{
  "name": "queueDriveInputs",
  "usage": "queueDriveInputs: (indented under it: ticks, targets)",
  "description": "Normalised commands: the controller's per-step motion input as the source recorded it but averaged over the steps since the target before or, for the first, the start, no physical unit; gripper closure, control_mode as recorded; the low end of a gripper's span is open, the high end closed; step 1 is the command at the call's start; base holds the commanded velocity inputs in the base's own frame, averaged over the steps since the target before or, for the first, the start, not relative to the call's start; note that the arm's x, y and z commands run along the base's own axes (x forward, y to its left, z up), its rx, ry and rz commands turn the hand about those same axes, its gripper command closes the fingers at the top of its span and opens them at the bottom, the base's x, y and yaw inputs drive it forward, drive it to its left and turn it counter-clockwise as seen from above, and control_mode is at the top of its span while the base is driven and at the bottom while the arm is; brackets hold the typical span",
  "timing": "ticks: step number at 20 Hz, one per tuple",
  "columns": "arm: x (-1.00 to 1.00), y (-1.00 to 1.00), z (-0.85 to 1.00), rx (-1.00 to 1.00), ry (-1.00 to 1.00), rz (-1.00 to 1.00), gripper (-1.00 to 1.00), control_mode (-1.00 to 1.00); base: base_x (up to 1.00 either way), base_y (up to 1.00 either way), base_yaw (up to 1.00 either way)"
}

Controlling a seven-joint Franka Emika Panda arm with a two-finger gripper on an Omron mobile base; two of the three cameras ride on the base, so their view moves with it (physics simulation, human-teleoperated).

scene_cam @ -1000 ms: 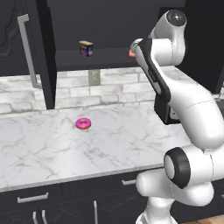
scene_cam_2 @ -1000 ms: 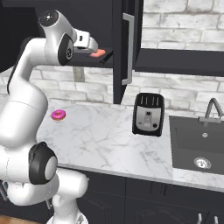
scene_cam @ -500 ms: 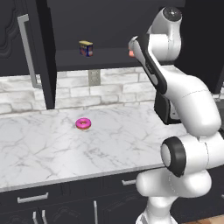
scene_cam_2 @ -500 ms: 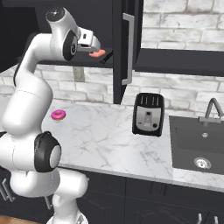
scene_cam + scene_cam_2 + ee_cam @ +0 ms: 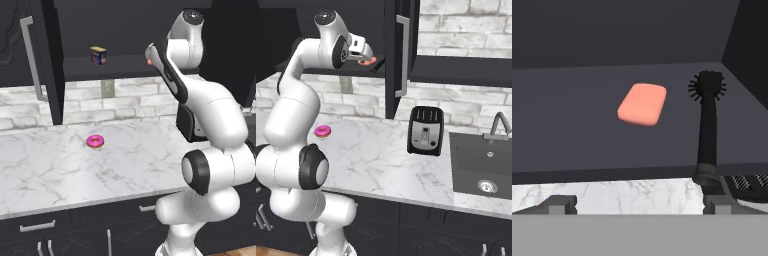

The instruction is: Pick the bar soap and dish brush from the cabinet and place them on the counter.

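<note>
kitchen interior, rendered. back wall [image 5: 125, 102]: pale grey-white brick, running behind the worktop and under the upper units, with a small grey outlet plate [image 5: 107, 88] set into it. base units [image 5: 60, 232]: dark fronts with short silver pulls, horizontal on the drawers, vertical on the doors below. sink [image 5: 483, 165]: dark recessed basin at the right, round silver drain, curved metal faucet [image 5: 497, 125] behind it. toaster [image 5: 425, 130]: black, two slots, standing upright left of the sink. floor [image 5: 276, 251]: a strip of warm brown at the bottom edge. light: even and soft, faint shadows.
</note>
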Motion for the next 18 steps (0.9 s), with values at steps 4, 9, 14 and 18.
queueDriveInputs:
  ticks: [4,9,14,18]
  targets:
    - [0.2,0.0,-0.04,0.0,0.0,0.0,-1.0,-1.0,0.0,0.0,0.0]
    - [0.31,0.0,0.0,0.0,0.0,0.0,-1.0,-1.0,0.0,0.0,0.0]
    - [0.3,0.0,-0.01,0.0,0.02,0.0,-1.0,-1.0,0.0,0.0,0.0]
    - [0.26,0.0,-0.05,0.0,0.03,0.0,-1.0,-1.0,0.0,0.0,0.0]
